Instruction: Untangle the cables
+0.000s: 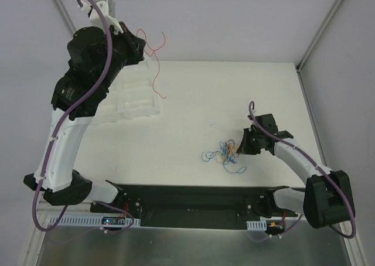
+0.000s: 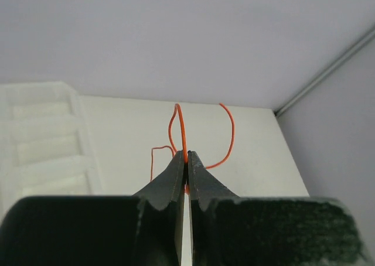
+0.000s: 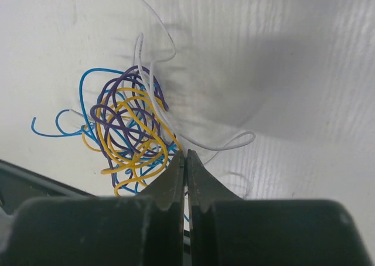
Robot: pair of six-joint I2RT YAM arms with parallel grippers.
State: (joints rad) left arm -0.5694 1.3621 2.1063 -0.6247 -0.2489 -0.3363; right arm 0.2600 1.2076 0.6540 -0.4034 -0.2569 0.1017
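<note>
Top view
- Left arm: raised high over the far left of the desk.
- Left end effector: closed on the upper part of a red wire.
- Red wire: curls above the grip, then hangs in one long strand past the edge of a white tray. It is well apart from the other cables.
- Bundle: a small tangle of thin wires lying on the desk right of centre, with blue loops trailing out to the left and toward the near edge.
- Right end effector: low, at the right edge of the bundle. Its state is too small to read in this view.

Left wrist view
- Left end effector: fingers pressed together, with the red wire clamped between the tips.
- Red wire: rises from the tips in a narrow loop. A second arc curves out to the right, and a thin strand drops to the left.
- Tray: stepped white foam, at the left.
- Desk: pale surface beneath the wire.

Right wrist view
- Right end effector: fingers together, with the tips at the near edge of the bundle. I cannot tell whether a strand is pinched between them.
- Bundle: blue, yellow and purple loops knotted over one another on the desk, just left of the tips. One blue end trails far to the left.
- White wire: leaves the tangle and passes close in front of the tips, then loops out to the right.
</note>
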